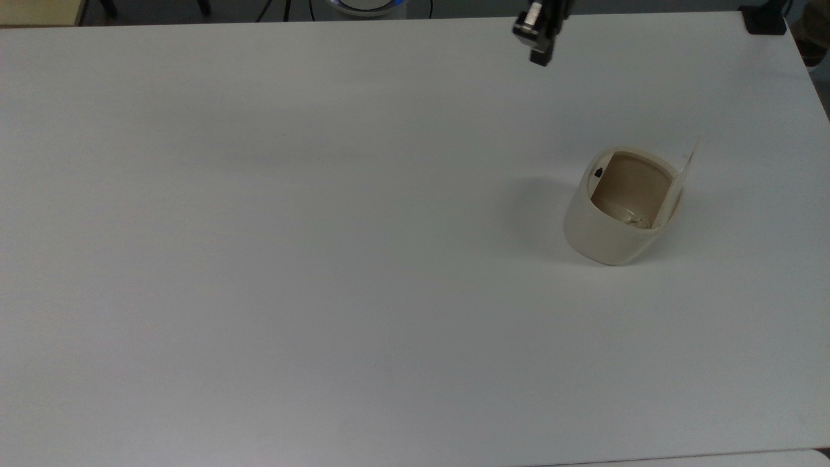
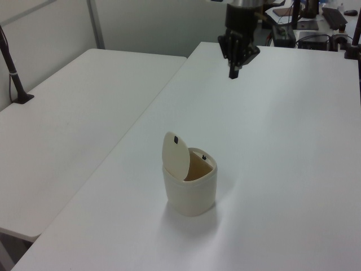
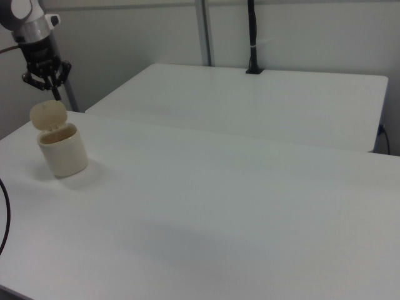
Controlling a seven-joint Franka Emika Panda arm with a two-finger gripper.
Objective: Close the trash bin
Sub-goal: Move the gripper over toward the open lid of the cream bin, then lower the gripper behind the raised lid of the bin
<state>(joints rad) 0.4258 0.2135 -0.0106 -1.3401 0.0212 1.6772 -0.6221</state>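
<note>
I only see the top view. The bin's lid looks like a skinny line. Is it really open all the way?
Observer: Yes. In the left view the lid stands nearly upright on the rim of the bin, with its rounded face showing.
Operator: Is there anything on the lid?
Observer: A small dark mark sits near its top edge.
Operator: Is the end effector touching the table?
Observer: No. In the left view the end effector hangs in the air above the table, well beyond the bin.
</note>
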